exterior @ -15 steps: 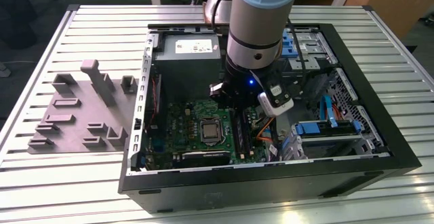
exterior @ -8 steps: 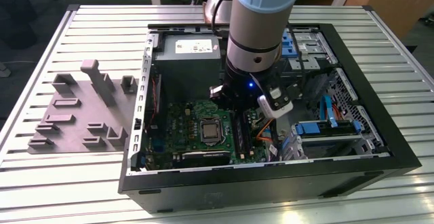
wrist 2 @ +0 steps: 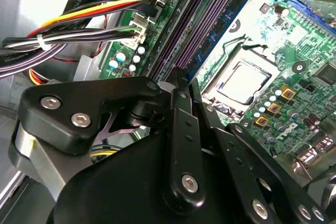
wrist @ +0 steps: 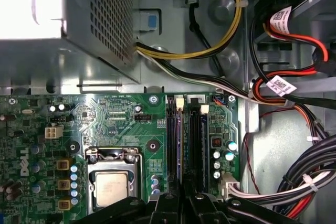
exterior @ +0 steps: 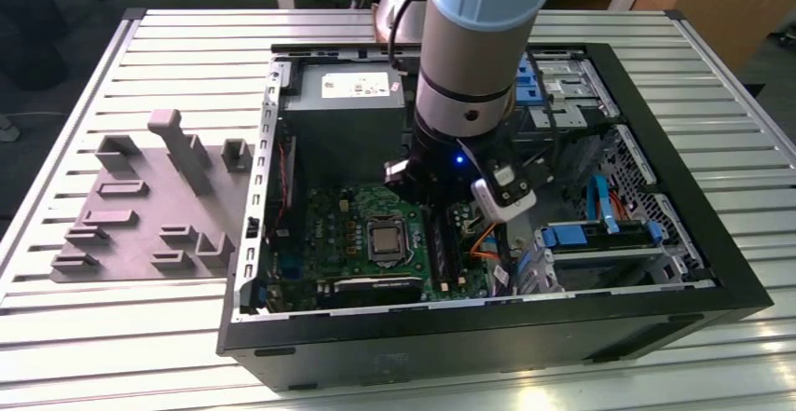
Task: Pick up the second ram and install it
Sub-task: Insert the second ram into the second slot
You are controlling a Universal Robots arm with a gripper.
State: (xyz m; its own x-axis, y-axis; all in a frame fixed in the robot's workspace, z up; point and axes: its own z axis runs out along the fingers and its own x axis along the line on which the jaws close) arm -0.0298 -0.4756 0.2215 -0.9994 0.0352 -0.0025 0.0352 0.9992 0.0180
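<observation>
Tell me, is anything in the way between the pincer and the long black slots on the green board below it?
Nothing visible is. The pincer hangs directly over the long black slots, and the gap between them is open. The cables lie off to one side, by the case wall. Whether it holds the memory stick, I cannot tell.

My tool (wrist: 181, 203) hangs inside the open computer case (exterior: 696, 290) on the counter (exterior: 125, 336), over the motherboard's (exterior: 336, 234) slots (wrist: 185, 140); the fixture block (exterior: 149, 206) lies outside, at the exterior view's left.
</observation>
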